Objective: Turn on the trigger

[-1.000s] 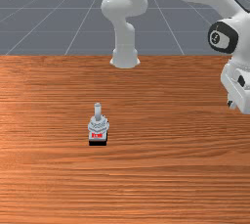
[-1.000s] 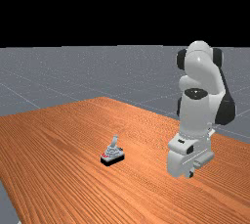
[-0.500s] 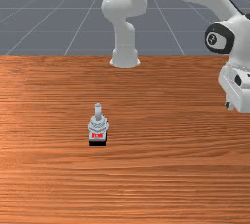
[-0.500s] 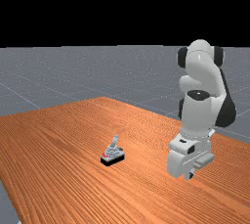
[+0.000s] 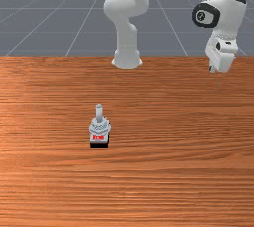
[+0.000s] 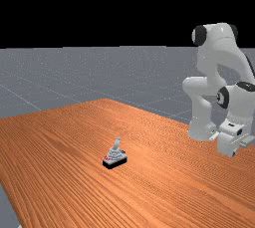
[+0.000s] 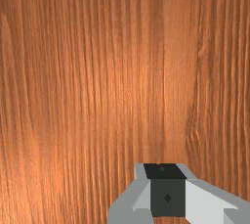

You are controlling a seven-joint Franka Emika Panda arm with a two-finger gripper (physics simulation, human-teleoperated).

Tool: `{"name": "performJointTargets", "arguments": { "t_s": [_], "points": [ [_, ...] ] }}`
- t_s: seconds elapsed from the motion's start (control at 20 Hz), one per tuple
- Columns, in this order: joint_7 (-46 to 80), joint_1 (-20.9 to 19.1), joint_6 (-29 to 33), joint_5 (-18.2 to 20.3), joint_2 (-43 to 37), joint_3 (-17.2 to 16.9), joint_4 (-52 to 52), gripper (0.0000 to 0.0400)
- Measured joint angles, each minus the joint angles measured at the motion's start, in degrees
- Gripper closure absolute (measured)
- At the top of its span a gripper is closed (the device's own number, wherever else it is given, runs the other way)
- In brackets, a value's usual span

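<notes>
Gripper [image 5: 212, 69] drawn back, orange-brown table [image 5: 173, 176] (streaky grain), grey lined floor [image 5: 49, 15].

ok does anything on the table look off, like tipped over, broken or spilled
Nothing stands out. The grey joystick-like device sits flat on its black base, stick pointing up, with no visible damage, and I see no spill on the wooden table.

The front view faces the arm [image 5: 127, 37] from across the worktop [image 5: 163, 176], looking down. The far view is farther back, facing one corner [image 6: 104, 101]. Both see the arm's foot and the edge beside it. Up close, the wrist view looks down at wood.
</notes>
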Motion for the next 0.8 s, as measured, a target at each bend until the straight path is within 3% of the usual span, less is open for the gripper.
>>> {"name": "performJointTargets", "arguments": {
  "t_s": [0.1, 0.15, 0.2, 0.25, 0.3, 0.4, 0.45, 0.55, 0.6, 0.65, 0.8],
  "points": [
    [1.35, 1.25, 2.46, 1.52, -3.36, 1.6, -4.97, 0.04],
    [-2.8, 0.97, 7.49, 7.09, -5.32, 2.87, -8.67, 0.04],
    [8.51, 2.87, 7.56, -3.7, -6.55, 2.13, -10.17, 0.04],
    [10.26, 3.44, 8.16, -4.36, -7.64, 2.76, -11.69, 0.04],
    [9.69, 3.82, 8.06, -2.2, -8.72, 3.71, -13.0, 0.04],
    [2.67, 4.9, 3.77, 8.03, -9.77, 5.43, -13.43, 0.04],
    [1.42, 5.3, 2.33, 9.92, -9.8, 5.73, -13.24, 0.04],
    [1.53, 5.59, 4.26, 9.12, -11.74, 5.37, -15.85, 0.04],
    [5.39, 5.4, 6.69, 6.77, -13.36, 5.24, -18.21, 0.04],
    [12.19, 4.65, 7.21, 8.41, -16.13, 4.77, -21.45, 0.04],
    [12.59, 0.58, 7.77, 11.13, -25.65, 1.9, -31.53, 0.04]
  ]
}}
